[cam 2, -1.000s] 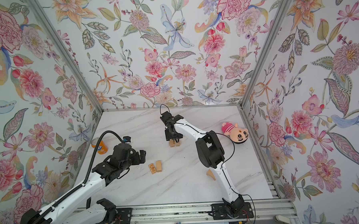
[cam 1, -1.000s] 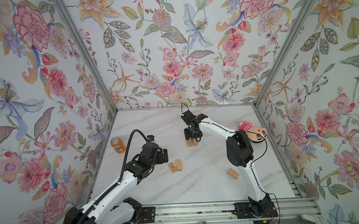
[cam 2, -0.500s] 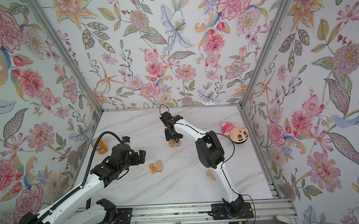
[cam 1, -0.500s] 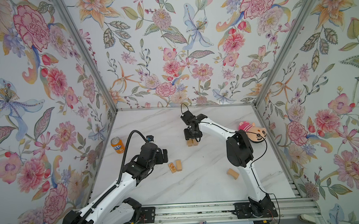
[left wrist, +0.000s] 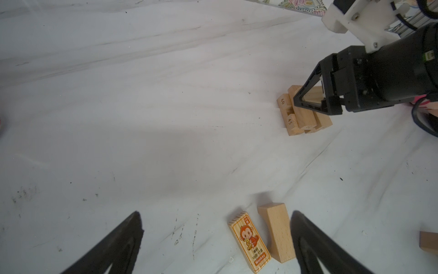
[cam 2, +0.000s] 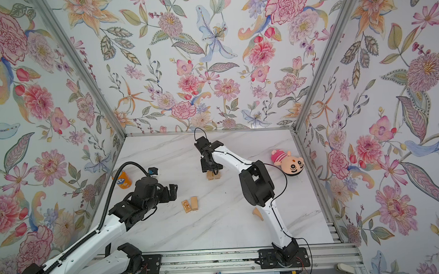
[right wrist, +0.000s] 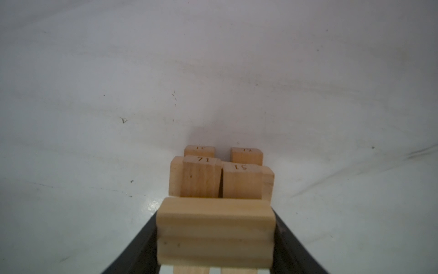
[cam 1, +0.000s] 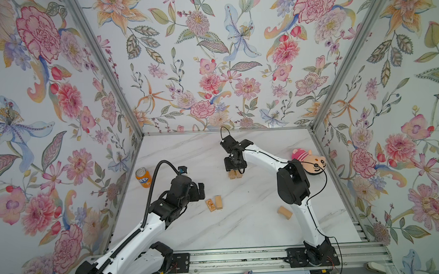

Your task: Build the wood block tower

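- Marble surface (cam 1: pixel 242 218) carries the tower (cam 1: pixel 235 174) toward its far middle, with its layers crossed.
- Right fingers (right wrist: pixel 144 242) clamp the ridged block (right wrist: pixel 214 227) by its ends, long axis crosswise over the top pair.
- Left fingers (left wrist: pixel 118 244) stand wide apart beside the flat-lying monkey-print block (left wrist: pixel 250 242).

Both top views look steeply down from high above the front rail onto the whole table (cam 1: pixel 217 231) and both arms. My left wrist camera looks out between the fingers of the left gripper (left wrist: pixel 215 213), with the tower (left wrist: pixel 301 113) far ahead of them. My right wrist camera sits close: the ridged block (right wrist: pixel 214 237) in the right gripper (right wrist: pixel 215 212) fills its foreground, the tower just beyond the fingertips.
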You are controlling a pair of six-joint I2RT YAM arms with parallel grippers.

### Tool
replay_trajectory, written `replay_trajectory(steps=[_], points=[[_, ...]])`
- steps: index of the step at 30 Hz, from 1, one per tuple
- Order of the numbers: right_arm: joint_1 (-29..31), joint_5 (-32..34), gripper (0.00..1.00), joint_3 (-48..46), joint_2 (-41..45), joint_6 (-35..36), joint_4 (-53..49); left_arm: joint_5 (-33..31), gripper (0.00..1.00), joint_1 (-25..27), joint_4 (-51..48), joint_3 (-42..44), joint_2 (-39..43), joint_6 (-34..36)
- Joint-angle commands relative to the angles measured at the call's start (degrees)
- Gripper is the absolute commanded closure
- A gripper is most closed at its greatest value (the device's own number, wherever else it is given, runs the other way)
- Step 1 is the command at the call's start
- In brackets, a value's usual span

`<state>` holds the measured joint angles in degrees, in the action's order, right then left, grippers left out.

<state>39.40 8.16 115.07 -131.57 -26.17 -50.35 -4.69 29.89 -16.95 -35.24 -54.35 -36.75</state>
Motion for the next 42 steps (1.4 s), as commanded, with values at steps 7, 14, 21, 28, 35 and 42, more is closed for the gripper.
replay_trajectory(steps=[7,14,21,28,35,42], points=[[0.27,0.90,0.37,-0.98,2.37,-1.42,-1.51,0.30,0.02,-1.08,-1.60,0.68,0.91,1.55],[0.07,0.89,0.37,-1.24,2.23,-1.51,-1.58,0.48,0.02,-1.26,-1.54,0.60,0.82,1.59],[0.07,0.85,0.36,-1.76,2.32,-1.73,-1.54,0.64,0.02,-1.35,-1.77,0.53,0.85,1.68],[0.29,1.07,0.05,-1.49,2.83,-1.09,-1.53,0.68,0.02,-1.36,-1.84,0.44,0.95,1.68],[0.67,4.35,0.01,-1.32,9.44,0.35,-1.54,0.64,0.01,-1.49,-2.45,-0.73,1.16,1.52],[1.13,5.30,0.01,-12.92,23.63,1.18,-1.52,0.71,0.02,0.94,-4.57,-1.40,0.92,-0.67]])
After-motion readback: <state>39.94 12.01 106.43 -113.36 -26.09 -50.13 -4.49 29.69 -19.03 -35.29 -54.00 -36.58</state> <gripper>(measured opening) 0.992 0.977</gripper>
